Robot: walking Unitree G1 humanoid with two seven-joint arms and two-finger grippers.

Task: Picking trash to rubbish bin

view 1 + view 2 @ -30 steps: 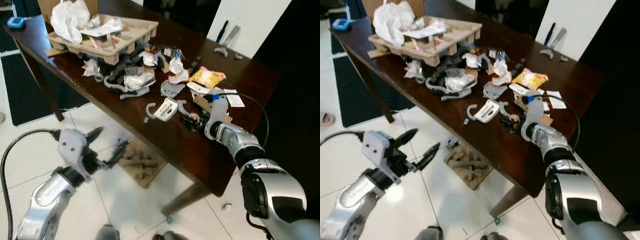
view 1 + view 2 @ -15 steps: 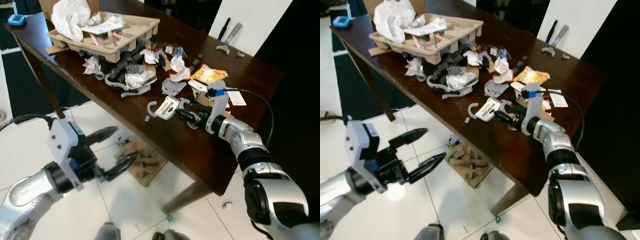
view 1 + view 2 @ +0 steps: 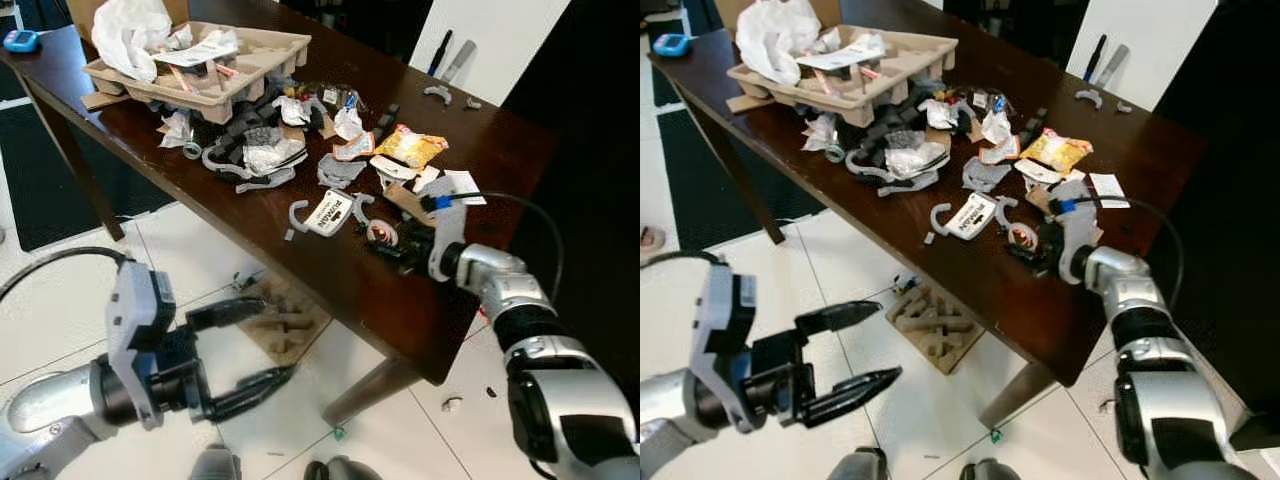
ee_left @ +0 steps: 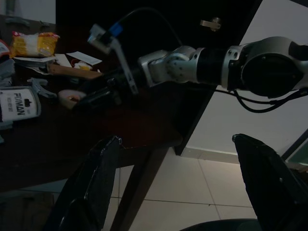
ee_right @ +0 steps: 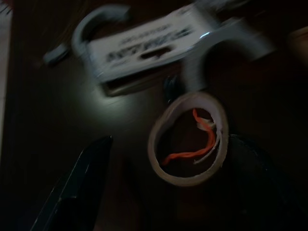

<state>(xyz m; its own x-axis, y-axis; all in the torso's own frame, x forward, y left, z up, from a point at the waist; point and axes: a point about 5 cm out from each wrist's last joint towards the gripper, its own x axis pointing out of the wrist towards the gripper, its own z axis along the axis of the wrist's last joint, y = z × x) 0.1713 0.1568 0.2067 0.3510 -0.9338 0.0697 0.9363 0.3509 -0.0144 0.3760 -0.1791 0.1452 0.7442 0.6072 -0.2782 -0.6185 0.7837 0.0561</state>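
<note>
Trash lies scattered on a dark wooden table: a roll of tape, a white labelled card pack, a yellow snack bag and several grey scraps. My right gripper rests low on the table at the right side of the tape roll. In the right wrist view the tape roll lies between the open fingers, nearer one of them, and nothing is held. My left gripper hangs open over the floor in front of the table, holding nothing.
A cardboard tray with a white plastic bag stands at the table's far left. A cardboard piece lies on the tiled floor under the table. Table legs stand close ahead. Pens lie at the back.
My left gripper has risen a little and swung right, toward the table's front, still open. My right gripper has slid slightly right beside the tape roll. The camera has shifted a little.
</note>
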